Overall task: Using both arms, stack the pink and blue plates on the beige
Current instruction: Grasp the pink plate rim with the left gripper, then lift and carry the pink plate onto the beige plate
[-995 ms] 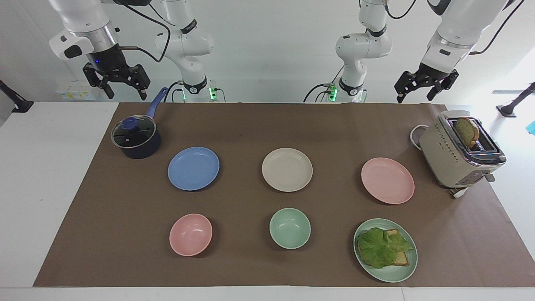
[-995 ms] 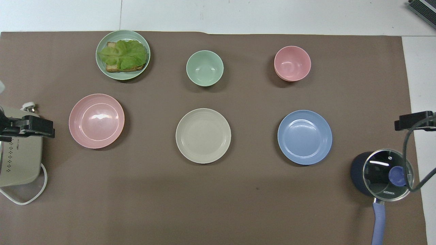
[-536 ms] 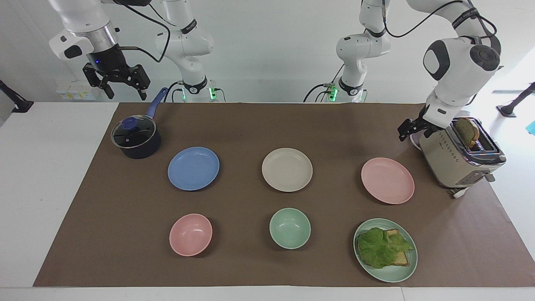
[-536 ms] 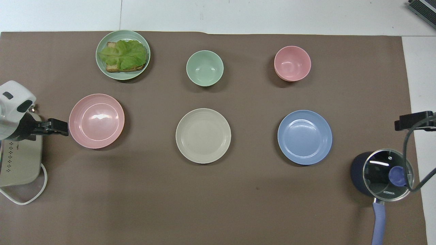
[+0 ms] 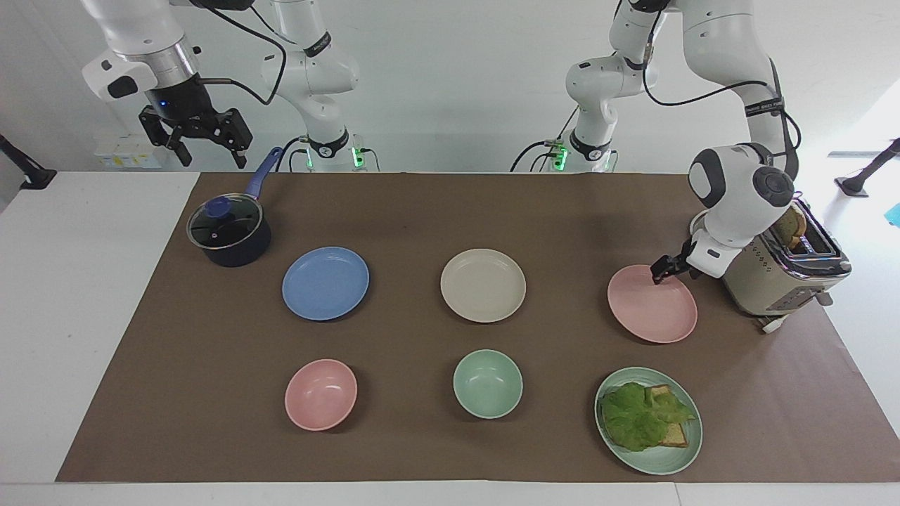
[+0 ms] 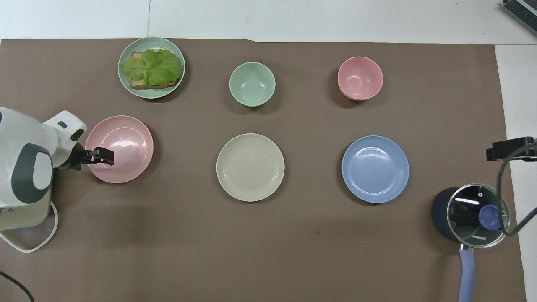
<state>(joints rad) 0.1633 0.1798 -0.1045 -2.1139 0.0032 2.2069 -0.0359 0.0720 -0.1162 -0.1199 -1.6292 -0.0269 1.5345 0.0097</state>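
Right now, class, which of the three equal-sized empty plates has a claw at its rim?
The pink plate, beside the toaster; the left claw is at its rim.

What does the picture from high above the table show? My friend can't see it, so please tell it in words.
The left gripper, open, reaches low over the edge of the pink plate at its end of the table. The beige plate sits mid-table with the blue plate beside it. The right gripper waits above the blue pot.

The left arm (image 5: pixel 738 190) bends low with jaws open, while the right arm (image 5: pixel 151 53) hangs raised, jaws open.
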